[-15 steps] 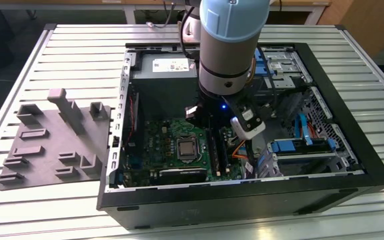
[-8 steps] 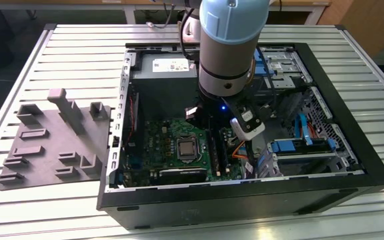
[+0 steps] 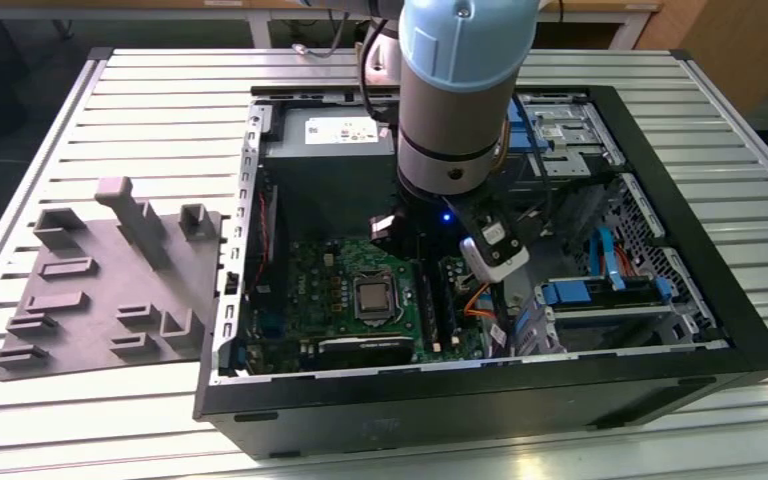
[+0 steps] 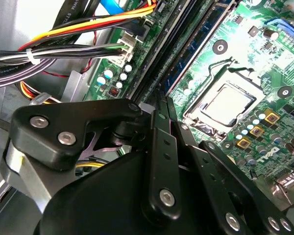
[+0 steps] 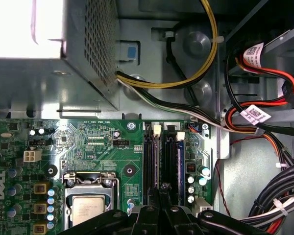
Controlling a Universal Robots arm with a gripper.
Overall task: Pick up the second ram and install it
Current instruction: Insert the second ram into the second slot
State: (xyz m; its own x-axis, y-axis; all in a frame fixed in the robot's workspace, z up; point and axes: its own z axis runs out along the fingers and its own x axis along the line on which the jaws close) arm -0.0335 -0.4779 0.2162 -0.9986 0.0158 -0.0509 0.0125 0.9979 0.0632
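Right, pincer: my pincer (image 5: 160, 196) hangs low inside the computer case (image 3: 704, 250), just above the memory slots (image 5: 149, 161); it is pressed together, though I cannot tell whether it is pinching anything thin.
Second ram: I cannot separate it from the dark slot strips under the pincer, so I won't place it more exactly than at the slots, if it is there at all.
Step in hand: I judge this as the install end of the job, with the tool lined up along the slots rather than out at a pick-up spot.
What it calls for: to my mind, a seat here needs the stick square to its slot and pressed straight down.
Close around: motherboard (image 5: 88, 142), processor socket (image 5: 88, 208) beside the slots, cable bundle (image 5: 186, 81) near on the other side.
Surface: the case lies open on a slatted metal table (image 3: 117, 110); a grey moulded holder (image 3: 91, 280) sits beside it, on the exterior view's left.
Room: little to see past the table edge.
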